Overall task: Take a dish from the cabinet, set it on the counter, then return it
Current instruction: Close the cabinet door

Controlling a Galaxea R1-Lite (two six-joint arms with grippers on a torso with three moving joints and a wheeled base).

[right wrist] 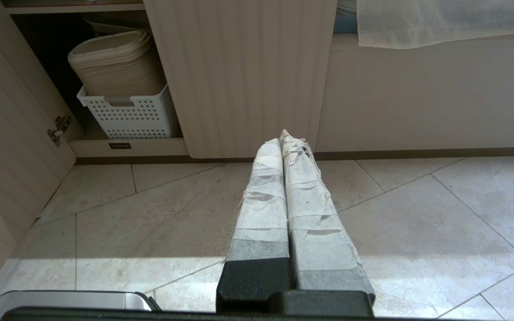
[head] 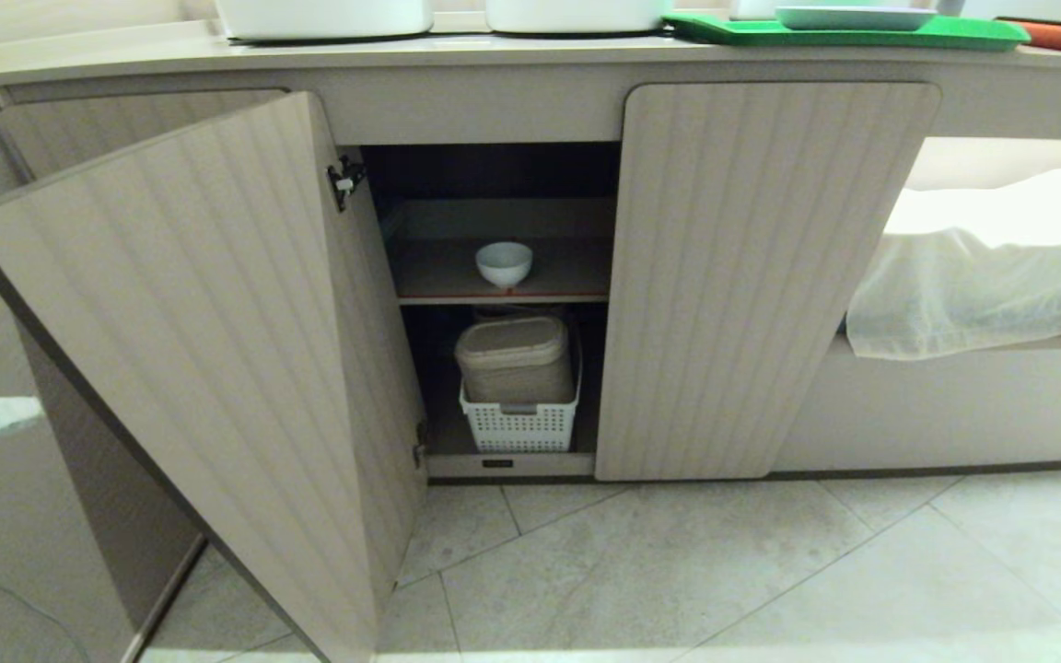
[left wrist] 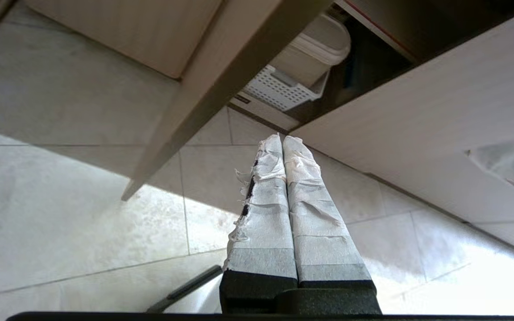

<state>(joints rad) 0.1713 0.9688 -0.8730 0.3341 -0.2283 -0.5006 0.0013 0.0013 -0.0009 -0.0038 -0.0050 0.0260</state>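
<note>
The dish [head: 504,263], a small white bowl, stands upright on the inner shelf of the cabinet [head: 775,276], whose left door [head: 208,368] hangs wide open. The counter [head: 530,51] runs along the top. Only the tip of my left gripper shows in the head view, at the left edge. My left gripper [left wrist: 282,139] is shut and empty, low over the floor tiles near the foot of the open door, pointing toward the cabinet's bottom. My right gripper [right wrist: 286,138] is shut and empty too, low over the floor in front of the closed right door [right wrist: 243,76].
A white perforated basket [head: 519,419] with a beige lidded container [head: 514,357] fills the lower compartment. Two large white pots [head: 323,17] and a green tray [head: 848,32] sit on the counter. A white cloth [head: 991,267] drapes an open niche at right.
</note>
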